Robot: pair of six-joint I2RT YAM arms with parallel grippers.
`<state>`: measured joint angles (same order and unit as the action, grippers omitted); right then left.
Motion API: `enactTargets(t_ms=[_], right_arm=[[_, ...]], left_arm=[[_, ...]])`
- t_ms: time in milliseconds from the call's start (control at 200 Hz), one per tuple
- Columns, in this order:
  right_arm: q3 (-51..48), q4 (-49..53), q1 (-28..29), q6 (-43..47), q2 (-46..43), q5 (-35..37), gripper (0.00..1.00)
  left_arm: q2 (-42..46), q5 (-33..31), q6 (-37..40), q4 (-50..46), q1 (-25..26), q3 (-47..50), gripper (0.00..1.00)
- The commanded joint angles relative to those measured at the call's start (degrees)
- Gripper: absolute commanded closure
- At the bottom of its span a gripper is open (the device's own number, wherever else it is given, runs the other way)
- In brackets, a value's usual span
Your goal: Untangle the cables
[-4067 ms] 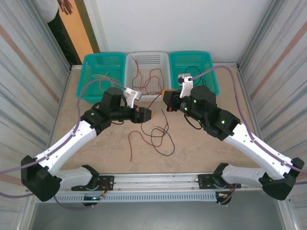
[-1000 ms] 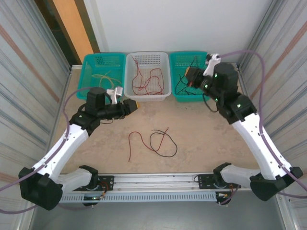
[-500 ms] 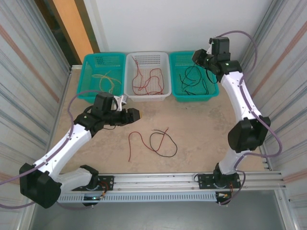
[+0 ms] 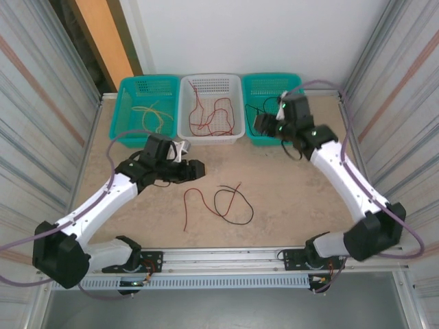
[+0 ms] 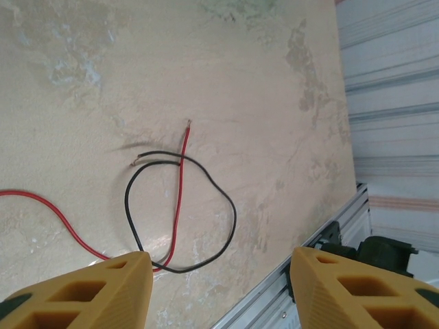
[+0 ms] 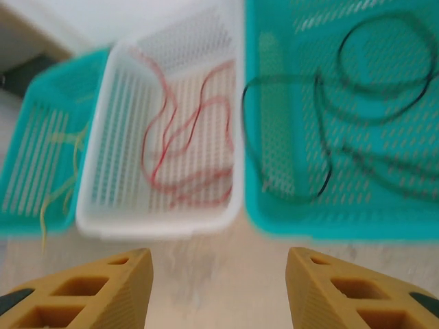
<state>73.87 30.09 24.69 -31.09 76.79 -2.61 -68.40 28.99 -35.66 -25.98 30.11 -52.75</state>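
- The last loose cables are a red cable and a black cable. They lie crossed on the bare worktop, in the middle and towards the near side
- The left pincer hovers low over the worktop, its fingers spread with nothing between them. The crossed pair lies just to its right and nearer
- In the left wrist view the black cable forms a closed loop, and one end of the red cable runs straight across that loop
- Seen from above, that red end runs from near-left to far-right. The rest of the red cable trails off to the left in a long curl, so the crossing sits at the right end of the pair
- The right pincer is also spread and holds nothing. It hangs at the near rim of the right teal basket, beside the white basket, well apart from the crossed pair
- The left arm is judged much the nearer. A short reach right and towards the near edge would put its open fingers over the red end where it lies on the loop
- The risk is nipping both strands at the crossing, so a grip on the free red tip beyond the loop looks safer
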Motion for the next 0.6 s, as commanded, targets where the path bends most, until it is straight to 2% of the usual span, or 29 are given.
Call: enactTargets(t_ms=[0,80,261,331,441,596], right_arm=[[-7.62,1.81,6.84,-1.96,-3.57,6.40,0.47],[-12.72,4.06,11.64,-5.06,-4.50,10.06,0.48],[-21.84,4.52,18.87,-11.96,-5.30,11.60,0.50],[-23.39,4.59,19.73,-14.01,-5.47,11.26,0.50],[-24.21,5.06,19.87,-15.44,-6.22,12.21,0.50],[-22.57,5.60,19.90,-15.84,-7.39,13.46,0.49]], left_arm=[[-2.70,-1.71,2.46,0.14,2.03,-0.73,0.44],[-6.61,-2.51,3.48,-0.19,3.34,-1.09,0.45],[-14.87,-4.40,4.76,-2.09,5.96,-2.96,0.49],[-18.07,-4.03,4.66,-1.24,7.08,-3.10,0.49],[-23.84,-1.29,2.89,-0.18,7.39,-3.39,0.57],[-28.21,-3.77,2.40,-2.83,8.12,-4.47,0.63]])
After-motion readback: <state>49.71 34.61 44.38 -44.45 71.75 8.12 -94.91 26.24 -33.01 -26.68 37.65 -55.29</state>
